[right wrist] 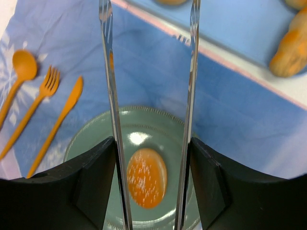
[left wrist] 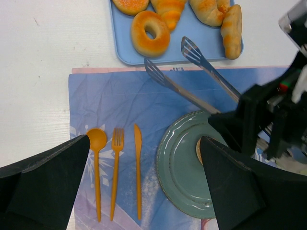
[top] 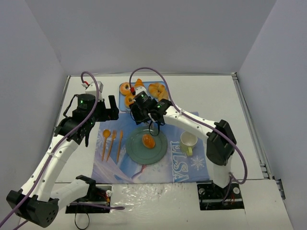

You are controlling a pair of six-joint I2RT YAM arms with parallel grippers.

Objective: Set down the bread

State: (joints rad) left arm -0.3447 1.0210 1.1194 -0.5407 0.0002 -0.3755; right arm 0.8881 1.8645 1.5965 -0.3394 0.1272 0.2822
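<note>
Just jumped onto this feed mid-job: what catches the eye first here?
An orange bread lies alone on the green plate, in the middle of the mat. The right gripper grips metal tongs, their heads parted and empty, pointing towards the blue tray of pastries beyond the mat.

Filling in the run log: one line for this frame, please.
bread: on plate | tongs: held by right gripper, tips apart, not gripping bread | left gripper: open, empty, above placemat
</note>
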